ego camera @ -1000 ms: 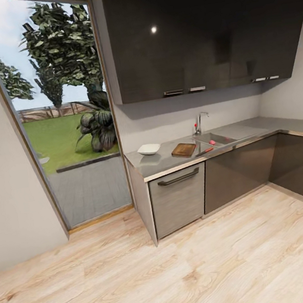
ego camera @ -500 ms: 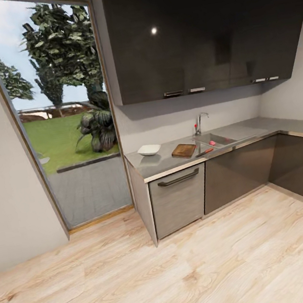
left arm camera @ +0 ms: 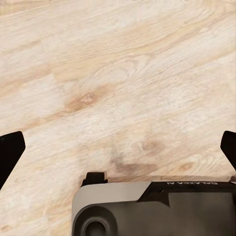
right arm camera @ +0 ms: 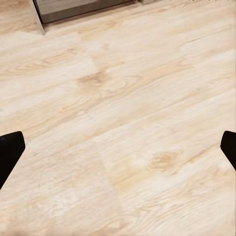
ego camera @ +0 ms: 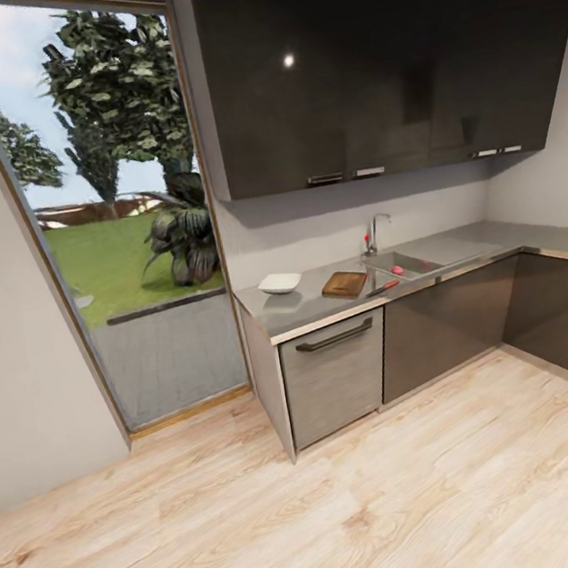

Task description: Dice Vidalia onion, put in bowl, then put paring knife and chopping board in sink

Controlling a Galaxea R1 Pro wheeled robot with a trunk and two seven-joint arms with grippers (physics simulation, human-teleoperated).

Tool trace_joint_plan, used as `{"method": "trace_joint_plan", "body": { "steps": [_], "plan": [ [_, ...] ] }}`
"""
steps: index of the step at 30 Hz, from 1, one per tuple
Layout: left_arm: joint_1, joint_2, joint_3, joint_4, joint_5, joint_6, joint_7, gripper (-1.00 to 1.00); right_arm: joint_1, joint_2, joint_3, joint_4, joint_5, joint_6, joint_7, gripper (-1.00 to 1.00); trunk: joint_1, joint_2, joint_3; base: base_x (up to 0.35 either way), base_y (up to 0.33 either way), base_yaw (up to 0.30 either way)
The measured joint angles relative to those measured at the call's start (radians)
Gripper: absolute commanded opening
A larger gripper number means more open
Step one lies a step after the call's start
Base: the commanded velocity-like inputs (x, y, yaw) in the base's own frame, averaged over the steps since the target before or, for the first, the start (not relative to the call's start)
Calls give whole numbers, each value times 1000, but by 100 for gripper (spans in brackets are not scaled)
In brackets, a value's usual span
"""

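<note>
Ahead, grey countertop (ego camera: 314,305), pale wood floor (ego camera: 352,509); left tool (left arm camera: 118,147), right tool (right arm camera: 118,147) apparently spread.

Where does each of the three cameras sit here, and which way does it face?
Head view: high on the robot, facing the kitchen countertop, sink and garden door across the wooden floor.
Left wrist view: on the left arm, looking down at floor; left tool spread open, part of the robot's body below.
Right wrist view: on the right arm, looking down at floor and a cabinet base; right tool open.
Shared: the floor.
</note>
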Motion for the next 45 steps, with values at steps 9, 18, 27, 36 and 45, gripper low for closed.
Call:
{"method": "trace_joint_plan", "body": {
  "steps": [9,18,27,36,45],
  "plan": [
    [0,2,1,0,0,0,0,100,0,-15,0,6,2,-1,2,100,-35,63,28,0,0,0],
    [0,4,1,-1,0,0,0,100,0,-20,1,6,2,-1,2,100,-69,126,57,0,0,0],
    [0,4,1,-2,0,-1,1,100,0,-20,0,1,2,-1,2,100,-104,189,85,0,0,0],
    [0,8,1,-1,-1,-2,0,100,0,-25,0,0,2,-1,2,100,-138,253,113,0,0,0],
    [0,10,1,-1,-1,-2,0,100,0,-36,0,1,2,-1,2,100,-138,253,113,0,0,0]
  ]
}}
